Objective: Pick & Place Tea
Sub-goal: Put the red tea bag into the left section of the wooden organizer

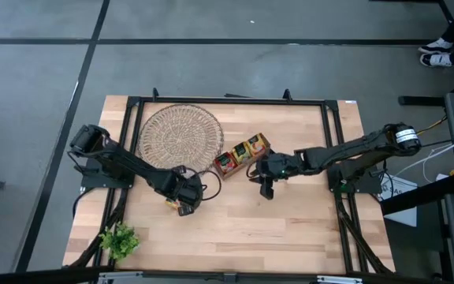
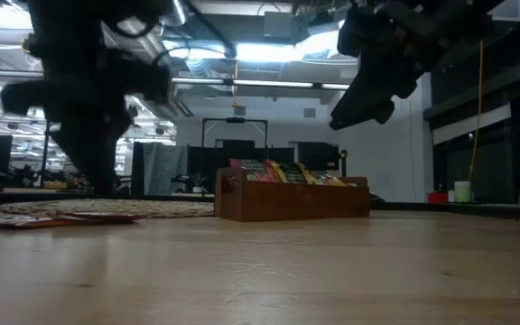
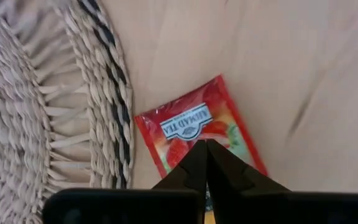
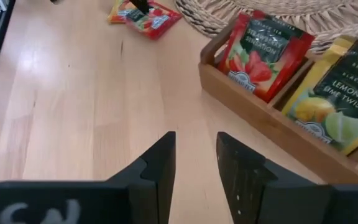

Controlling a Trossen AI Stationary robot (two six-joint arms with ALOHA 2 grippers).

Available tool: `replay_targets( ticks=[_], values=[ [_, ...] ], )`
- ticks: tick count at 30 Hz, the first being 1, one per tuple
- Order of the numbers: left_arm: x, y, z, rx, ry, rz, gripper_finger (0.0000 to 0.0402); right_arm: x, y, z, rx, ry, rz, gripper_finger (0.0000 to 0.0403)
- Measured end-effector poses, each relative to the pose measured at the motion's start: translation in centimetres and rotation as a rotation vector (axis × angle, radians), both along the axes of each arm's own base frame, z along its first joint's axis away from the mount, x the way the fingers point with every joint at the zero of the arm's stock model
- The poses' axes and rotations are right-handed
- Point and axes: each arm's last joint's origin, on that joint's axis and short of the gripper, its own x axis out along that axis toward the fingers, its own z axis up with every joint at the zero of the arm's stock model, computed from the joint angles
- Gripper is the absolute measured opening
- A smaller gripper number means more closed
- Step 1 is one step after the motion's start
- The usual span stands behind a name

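Closed to a point, the left gripper's (image 3: 205,163) jaws pinch the near edge of a red tea sachet (image 3: 194,134) lying flat on the table (image 1: 290,229) just beside the wicker dish (image 1: 178,136). To lift cleanly, the grip probably needs to hold the thin packet firmly and rise straight, clear of the dish rim. That arm reaches low across the table; the right gripper (image 4: 194,163) hovers narrowly parted beside the wooden tray (image 4: 263,118) of sachets.
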Motion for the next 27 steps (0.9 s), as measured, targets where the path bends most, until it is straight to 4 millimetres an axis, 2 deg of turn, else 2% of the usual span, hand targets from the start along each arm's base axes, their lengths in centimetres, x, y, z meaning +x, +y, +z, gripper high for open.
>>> replay_targets(
  ticks=[5, 11, 17, 21, 27],
  values=[
    [0.3, -0.1, -2.0, 0.030, 0.077, 0.000, 0.0002, -0.1, 1.0, 0.0, 0.028, -0.005, -0.005, 0.0117],
    [0.8, -0.4, -3.0, 0.017, 0.084, -0.018, 0.0003, -0.3, 2.2, 0.1, 0.072, -0.006, -0.002, 0.0117],
    [3.3, -2.1, -3.7, -0.051, -0.122, -0.193, 0.0002, -0.5, 3.7, 0.3, 0.114, -0.029, 0.016, 0.0117],
    [5.2, -3.0, -4.8, -0.077, -0.254, -0.324, 0.0001, -0.8, 5.0, 0.3, 0.136, -0.034, 0.022, 0.0117],
    [7.2, -2.9, -6.1, -0.045, -0.387, -0.467, 0.0002, -1.5, 6.8, 0.4, 0.135, -0.052, -0.010, 0.0117]
  ],
)
